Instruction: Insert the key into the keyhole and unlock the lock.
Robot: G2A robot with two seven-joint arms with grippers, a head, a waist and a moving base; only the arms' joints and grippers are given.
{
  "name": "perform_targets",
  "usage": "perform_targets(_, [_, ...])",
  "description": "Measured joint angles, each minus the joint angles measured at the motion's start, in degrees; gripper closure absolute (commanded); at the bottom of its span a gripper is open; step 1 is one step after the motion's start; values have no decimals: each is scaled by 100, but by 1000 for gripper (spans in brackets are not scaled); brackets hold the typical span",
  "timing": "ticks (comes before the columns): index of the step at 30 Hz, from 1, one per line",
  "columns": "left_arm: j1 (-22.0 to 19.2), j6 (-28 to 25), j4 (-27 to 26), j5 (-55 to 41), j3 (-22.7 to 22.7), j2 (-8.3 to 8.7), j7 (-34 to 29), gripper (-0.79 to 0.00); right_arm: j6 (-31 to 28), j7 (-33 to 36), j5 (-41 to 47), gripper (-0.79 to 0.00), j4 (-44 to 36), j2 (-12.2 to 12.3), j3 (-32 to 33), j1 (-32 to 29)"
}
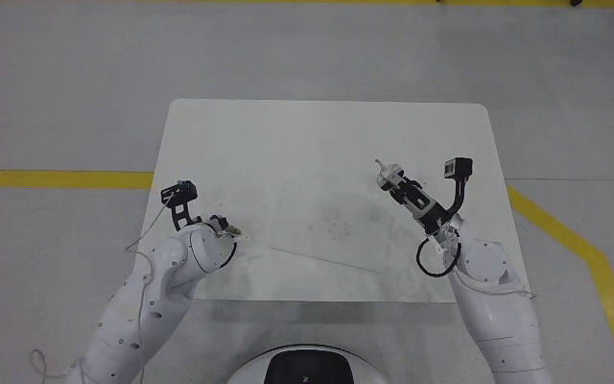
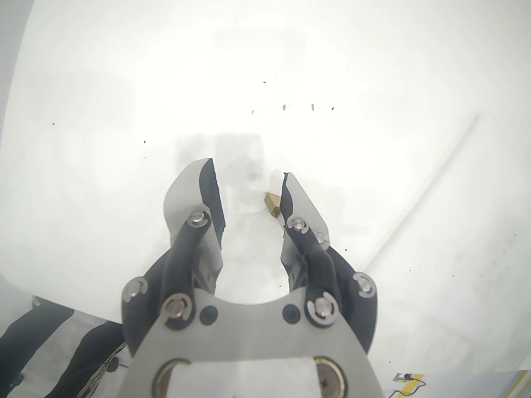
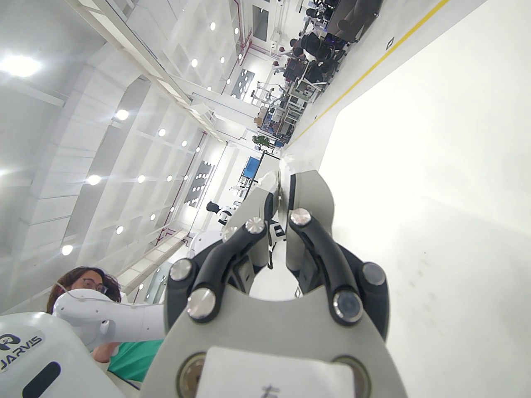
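pre-insertion: right tool (image 3: 283,190) clamped on apparent key (image 1: 386,174); left tool (image 2: 249,196) apart about brass lock (image 2: 273,205), front-left corner of worktop (image 1: 326,134); next, steady lock, align.

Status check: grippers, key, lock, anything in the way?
Left gripper open, low over table, small brass piece, maybe lock, at one pad. Right gripper raised, shut on thin piece, likely key. Flat clear sheet between arms.

Robotics lab hall — workstations (image 3: 307,84), yellow floor line (image 1: 77,179)
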Motion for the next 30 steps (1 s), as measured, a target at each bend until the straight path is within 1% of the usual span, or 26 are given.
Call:
perform_targets(2, [-26, 0, -7, 26, 11, -15, 0, -342, 0, 0, 0, 0, 0, 0, 0, 0])
perform_targets(6, [-87, -22, -74, 104, -1, -44, -21, -388, 0, 0, 0, 0, 0, 0, 0, 0])
perform_targets(8, [-109, -62, -146, 135, -46, -50, -61, -477, 0, 0, 0, 0, 0, 0, 0, 0])
perform_targets(10, [-130, -217, -261, 241, -103, -41, -217, -551, 0, 0, 0, 0, 0, 0, 0, 0])
perform_targets(11, [-145, -351, -328, 323, -124, -29, -350, -588, 0, 0, 0, 0, 0, 0, 0, 0])
perform_targets(13, [-193, -784, -519, 567, -218, 11, -782, -662, 0, 0, 0, 0, 0, 0, 0, 0])
perform_targets(14, [-226, -1017, -625, 705, -267, 35, -1015, -668, 0, 0, 0, 0, 0, 0, 0, 0])
perform_targets(16, [-332, -1639, -902, 1188, -360, 102, -1631, -785, 0, 0, 0, 0, 0, 0, 0, 0])
perform_targets(18, [-424, -2289, -1186, 1547, -465, 157, -2157, -785, 0, 0, 0, 0, 0, 0, 0, 0])
perform_targets(19, [-460, -2511, -1284, 1541, -573, 172, -2297, -785, 0, 0, 0, 0, 0, 0, 0, 0])
perform_targets(21, [-520, -2815, -1431, 1287, -925, 196, -2346, -785, 0, 0, 0, 0, 0, 0, 0, 0])
perform_targets(24, [-502, -3095, -1603, 896, -1391, 220, -2226, -785, 0, 0, 0, 0, 0, 0, 0, 0])
perform_targets(25, [-494, -3107, -1651, 736, -1550, 221, -2144, -785, 0, 0, 0, 0, 0, 0, 0, 0])
perform_targets(27, [-487, -2920, -1679, 370, -1925, 212, -1831, -785, 0, 0, 0, 0, 0, 0, 0, 0])
perform_targets(28, [-487, -2883, -1676, 322, -1982, 210, -1778, -785, 0, 0, 0, 0, 0, 0, 0, 0])
perform_targets(30, [-486, -2889, -1671, 391, -1905, 209, -1846, -785, 0, 0, 0, 0, 0, 0, 0, 0])
